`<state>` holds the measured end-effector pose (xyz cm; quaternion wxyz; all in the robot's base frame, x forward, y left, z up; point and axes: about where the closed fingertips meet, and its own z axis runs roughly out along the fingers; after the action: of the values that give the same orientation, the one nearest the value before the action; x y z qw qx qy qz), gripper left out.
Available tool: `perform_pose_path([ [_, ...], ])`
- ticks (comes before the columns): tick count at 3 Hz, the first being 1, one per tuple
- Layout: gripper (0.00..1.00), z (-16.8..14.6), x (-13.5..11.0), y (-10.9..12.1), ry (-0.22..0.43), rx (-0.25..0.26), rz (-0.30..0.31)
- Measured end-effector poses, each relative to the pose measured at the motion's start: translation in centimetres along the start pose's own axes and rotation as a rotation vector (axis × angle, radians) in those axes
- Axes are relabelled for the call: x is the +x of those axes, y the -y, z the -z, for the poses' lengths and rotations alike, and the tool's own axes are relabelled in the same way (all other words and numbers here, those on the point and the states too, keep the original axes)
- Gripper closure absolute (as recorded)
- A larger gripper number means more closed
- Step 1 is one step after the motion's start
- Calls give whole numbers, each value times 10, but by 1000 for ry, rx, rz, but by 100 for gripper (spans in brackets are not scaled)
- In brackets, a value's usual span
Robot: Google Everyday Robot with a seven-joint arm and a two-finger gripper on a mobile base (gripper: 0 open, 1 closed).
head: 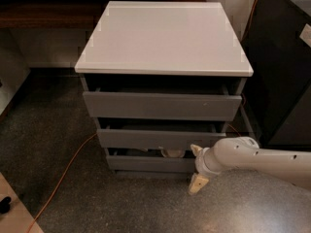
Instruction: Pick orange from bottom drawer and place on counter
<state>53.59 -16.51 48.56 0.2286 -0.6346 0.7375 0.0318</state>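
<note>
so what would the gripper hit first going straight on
Likely the front of the bottom drawer; the open gripper sits at its right end, pointing at it. Depth unclear; it might pass in front.

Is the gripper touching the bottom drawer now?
Cannot tell. In the camera view the gripper overlaps the right end of the bottom drawer, at its front. This single angle shows neither contact nor a gap plainly.

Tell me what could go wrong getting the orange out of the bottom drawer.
The gripper sits at the right front corner of the bottom drawer, fingers open. The drawer is barely open under the middle drawer, so reaching in may hit it or the white bowl. No orange is visible.
</note>
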Motion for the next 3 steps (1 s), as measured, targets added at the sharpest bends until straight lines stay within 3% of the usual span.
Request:
perform_pose_path([
  [1,0,-77,35,26,42,24,-10],
  [2,0,-82,39,26,37,22,-14],
  [3,0,-110,62,30,5,22,-33],
])
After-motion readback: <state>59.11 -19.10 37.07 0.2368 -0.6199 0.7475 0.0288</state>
